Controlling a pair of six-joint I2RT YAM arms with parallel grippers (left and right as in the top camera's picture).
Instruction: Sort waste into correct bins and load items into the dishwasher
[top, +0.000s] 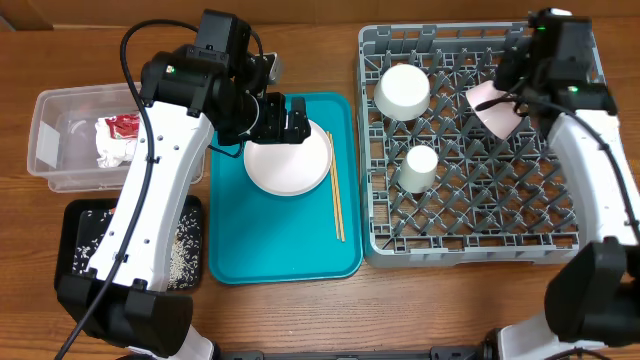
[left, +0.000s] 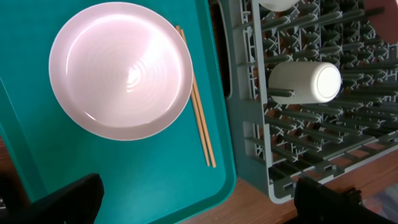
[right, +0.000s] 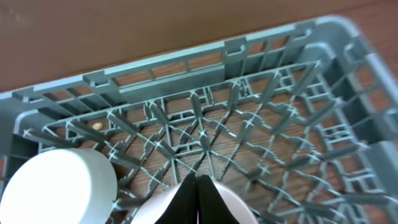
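The right gripper is pinched on the rim of the pale pink bowl, tilted among the dish rack pegs beneath. Let go unseated, it could tip against the white bowl to the gripper's left. The left gripper hangs spread above the round plate on the teal tray.

Overall level: bright and even in all three views, lit from above.
Shadows: soft and faint; a dim patch lies on the teal tray beneath the left arm.
Glare: in the left wrist view a white sheen blooms at the middle of the pale pink plate; the cup shines mildly.
Focus: the overhead view is sharp; the right wrist view is soft throughout, with the dish rack smeared and the right gripper a dark unfocused wedge.
Distortion: the rack's far rim bows and slants in the right wrist view.
Dark areas: the left gripper shows as featureless black shapes in both bottom corners.
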